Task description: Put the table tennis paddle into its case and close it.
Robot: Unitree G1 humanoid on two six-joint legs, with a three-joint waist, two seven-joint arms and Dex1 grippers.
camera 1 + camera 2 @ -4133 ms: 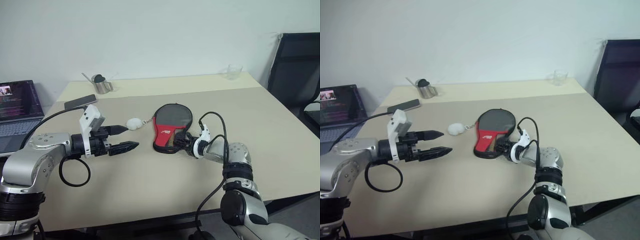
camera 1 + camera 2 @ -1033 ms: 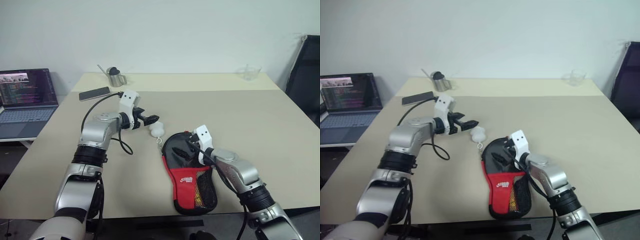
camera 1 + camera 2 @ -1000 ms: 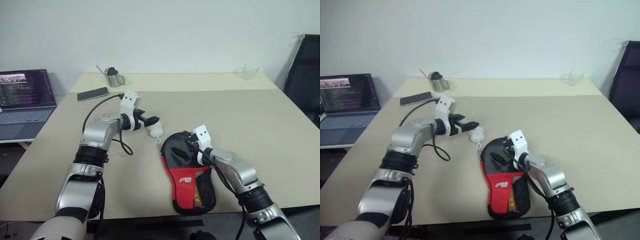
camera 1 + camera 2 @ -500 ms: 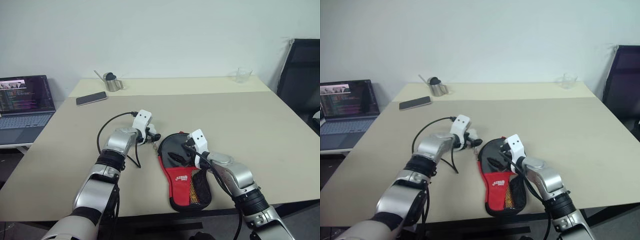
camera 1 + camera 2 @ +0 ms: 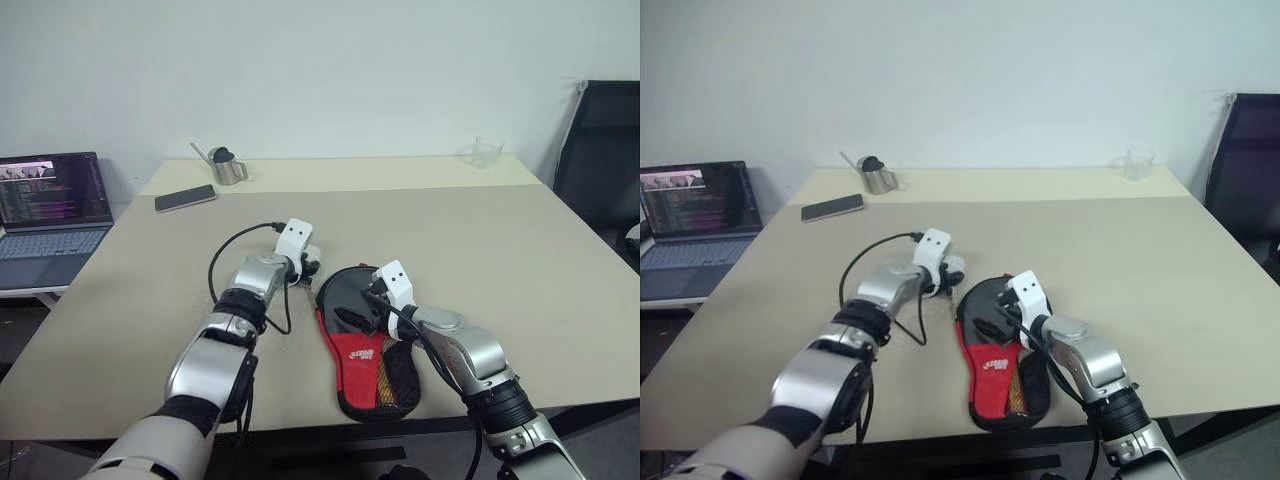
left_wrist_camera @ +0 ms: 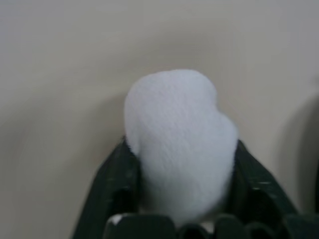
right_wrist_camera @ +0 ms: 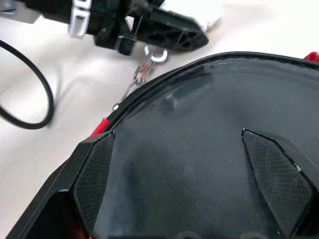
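Observation:
The case (image 5: 365, 355) lies near the table's front edge, its red panel and mesh pocket toward me and its round black end away. My right gripper (image 5: 352, 305) rests open over that round end, its fingers (image 7: 97, 169) spread wide on a glossy black surface. I cannot tell whether this surface is the paddle's face or the case's cover. At the case's far-left rim a small metal ring (image 7: 158, 54) links to the white ball pull (image 6: 179, 144). My left gripper (image 5: 312, 268) is shut on that ball, a black finger pressing each side.
On the beige table (image 5: 520, 260) a black phone (image 5: 186, 198) and a metal cup (image 5: 230, 168) sit at the far left, a clear glass (image 5: 487, 152) at the far right. An open laptop (image 5: 50, 215) stands off to the left, a black chair (image 5: 600, 170) on the right.
My left gripper has come down onto the white ball pull and closed on it; a second ago it was open. The right gripper has opened on the case.

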